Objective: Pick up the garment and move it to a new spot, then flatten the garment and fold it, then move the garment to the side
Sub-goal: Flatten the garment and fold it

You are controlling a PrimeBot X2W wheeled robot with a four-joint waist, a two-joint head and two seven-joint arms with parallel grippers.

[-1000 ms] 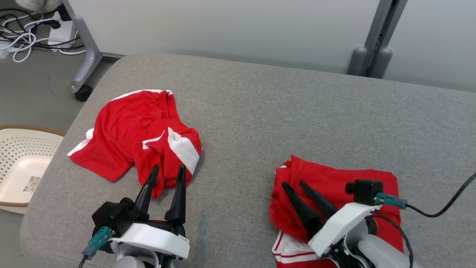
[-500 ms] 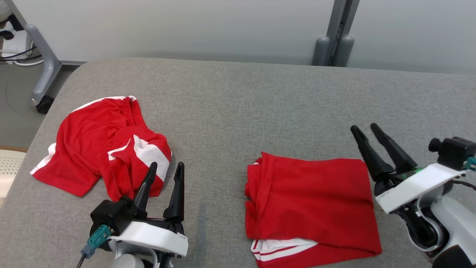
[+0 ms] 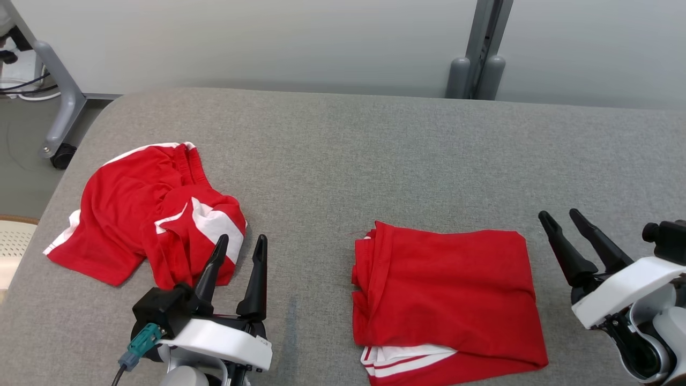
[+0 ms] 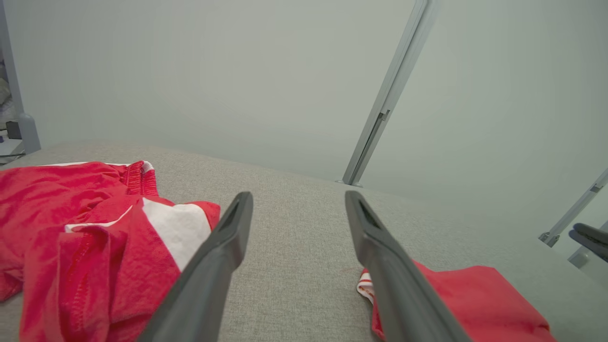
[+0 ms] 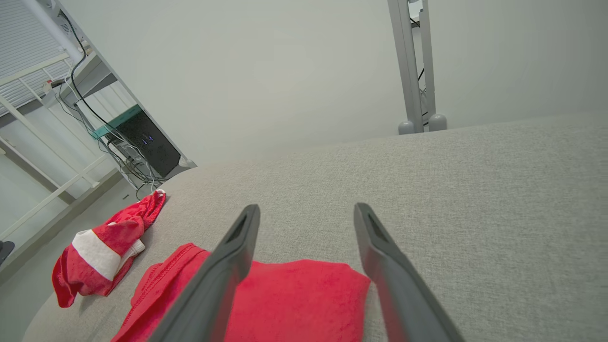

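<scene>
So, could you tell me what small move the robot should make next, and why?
Probably ease the open left gripper forward and down onto the crumpled garment, whose near edge lies right at its fingertips. The folded garment already lies flat, and the open right gripper stands clear of it.

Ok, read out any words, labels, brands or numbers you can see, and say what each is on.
No word, label, brand or number can be read.
The folded red garment and the crumpled red garment: plain white stripes and panels, no print.
The left gripper and the right gripper: no marking shows.
The dark box near the cables: tiny lights, too small to read.
</scene>
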